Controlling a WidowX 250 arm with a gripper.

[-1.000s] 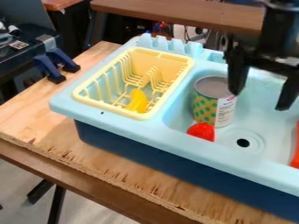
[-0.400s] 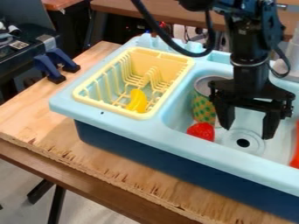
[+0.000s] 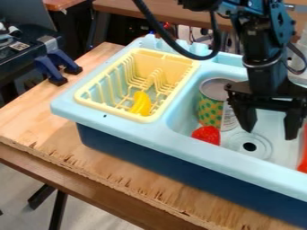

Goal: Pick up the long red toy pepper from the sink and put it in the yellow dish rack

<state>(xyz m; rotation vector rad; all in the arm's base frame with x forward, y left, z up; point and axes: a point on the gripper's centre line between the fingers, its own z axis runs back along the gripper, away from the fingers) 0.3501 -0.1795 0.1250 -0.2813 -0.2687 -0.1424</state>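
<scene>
"Two edges to mind up close, bud: the rough front edge of your wooden board (image 3: 120, 166), then the sink's front rim (image 3: 240, 165) just past it. What's behind that rim?"

"You've got the red strawberry (image 3: 207, 134) down in the basin, right by the front wall and just in front of the can (image 3: 210, 108). To its right is the drain (image 3: 249, 146), and an orange-red thing (image 3: 303, 164) pokes in at the right edge of the view."

"And your gripper (image 3: 269, 134)?"

"Open, fingers well apart, pointing down over the basin with light-blue plastic showing between them. Your left-hand finger in the view is the tight one, it's near the can's label side. More room toward the drain, though I can't tell how high the tips sit."

"Farther off?"

"Over the basin's left wall, the yellow dish rack (image 3: 111, 111) has the banana (image 3: 141, 103) inside. Past the sink's far left side, blue clamps (image 3: 51, 67) grip the board's edge, so that's another edge for you."
</scene>
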